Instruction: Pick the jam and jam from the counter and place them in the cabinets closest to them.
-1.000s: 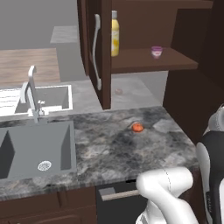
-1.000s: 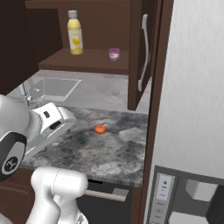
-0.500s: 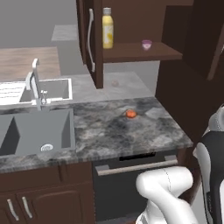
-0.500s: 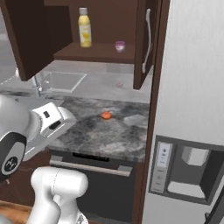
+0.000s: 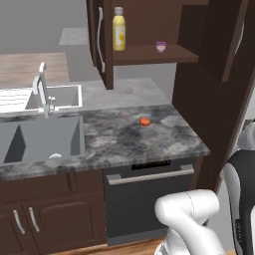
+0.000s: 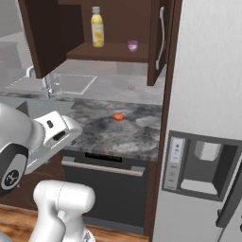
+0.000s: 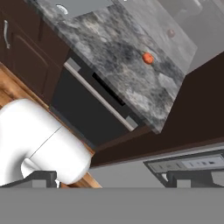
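Backed away: base and both its cameras — counter (image 5: 124,144) sits farther off, dishwasher front revealed below. Gripper (image 7: 111,179) fingers spread, empty. Pink jam (image 5: 160,47) on cabinet (image 5: 149,54) shelf, upper centre (orange fruit (image 5: 144,121) untouched) — second jam likely elsewhere.

Rendered frames, evenly and softly lit, no glare. Faint shadow under the open cabinet (image 5: 149,30). Distant detail slightly soft; no edge distortion.
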